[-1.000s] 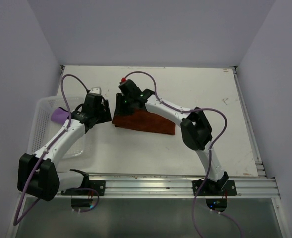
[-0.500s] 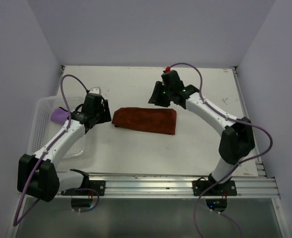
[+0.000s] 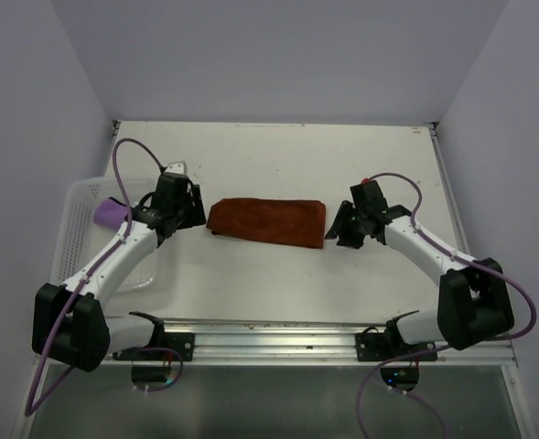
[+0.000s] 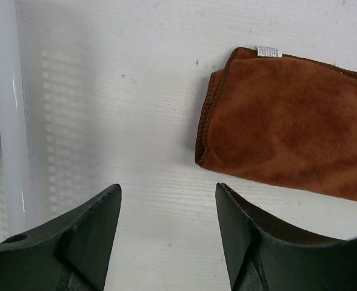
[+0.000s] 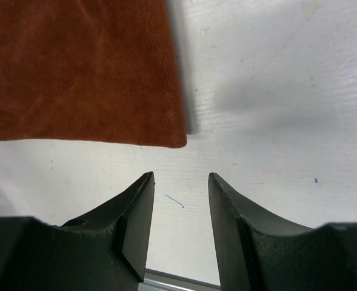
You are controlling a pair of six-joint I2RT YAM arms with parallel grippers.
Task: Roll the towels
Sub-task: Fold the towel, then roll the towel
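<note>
Just changed: the right hand [image 3: 340,230] has swung from the far side of the orange towel [image 3: 267,222] round to its right end. The towel's outline has not changed: it is still a flat, narrow folded strip.
Meaning: the folding looks finished, and I judge the roll itself has not begun. The right hand seems placed to start it from that end.
Right hand: fingers apart, empty, low over the counter [image 3: 278,155]. The towel's near right corner lies at about 11 o'clock from the fingertips, just beside them, not touching.
Left hand [image 4: 169,191]: fingers apart, empty, unmoved. The towel's left end lies at about 1 o'clock from it, near but apart.
Orange towel: middle of the counter, between the two hands.
Purple towel [image 3: 111,213]: in the white basket [image 3: 75,194] at 9 o'clock on the counter, partly hidden by the left arm. I cannot tell whether it is rolled.
</note>
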